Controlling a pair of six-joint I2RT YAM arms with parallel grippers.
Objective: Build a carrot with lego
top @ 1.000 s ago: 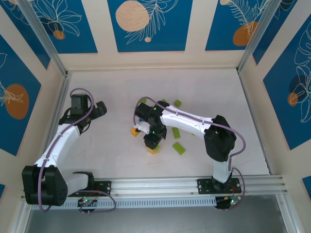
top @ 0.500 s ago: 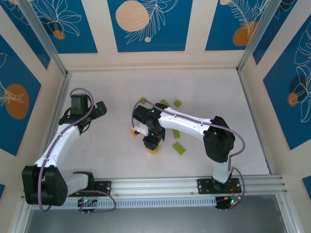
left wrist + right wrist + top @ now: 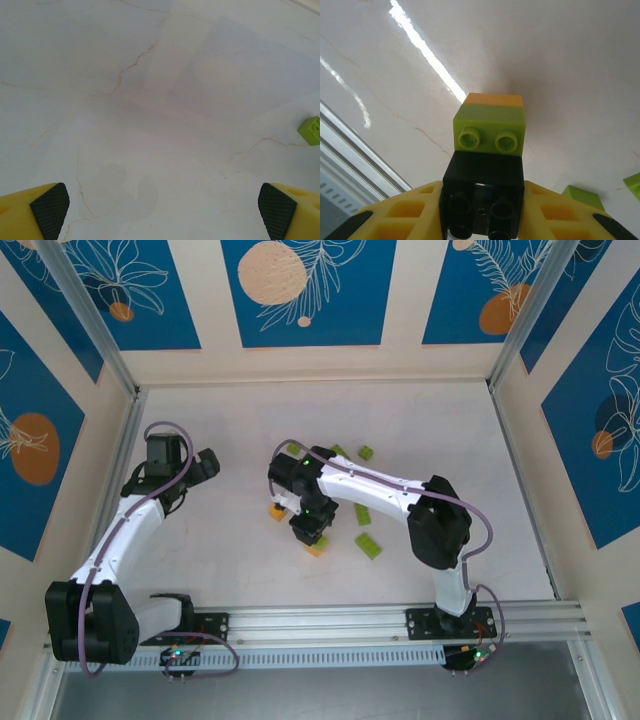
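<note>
Near edge, right side: right arm reaches left to mid-surface. Right tool [image 3: 482, 202] pinches a black brick [image 3: 482, 172]. A lime brick [image 3: 490, 129] is beneath the black one, not attached to it, and sits on an orange brick [image 3: 495, 100], making a two-piece stack. Can't tell if the orange end touches the surface [image 3: 560, 60].

Top view: loose lime piece [image 3: 368, 546] lies just right of that tool, second lime piece [image 3: 362, 513] a bit farther back. Loose orange piece [image 3: 276, 511] sits just left of the arm.

Farther back, left side: left tool [image 3: 205, 465] is well apart from the lego, jaws spread wide, nothing between them. Its wrist view shows bare surface, with one lime block [image 3: 311, 130] at the right edge.

Farthest: three lime bits in a row, [image 3: 293, 448], [image 3: 340, 451], [image 3: 366, 452], behind the right arm.
</note>
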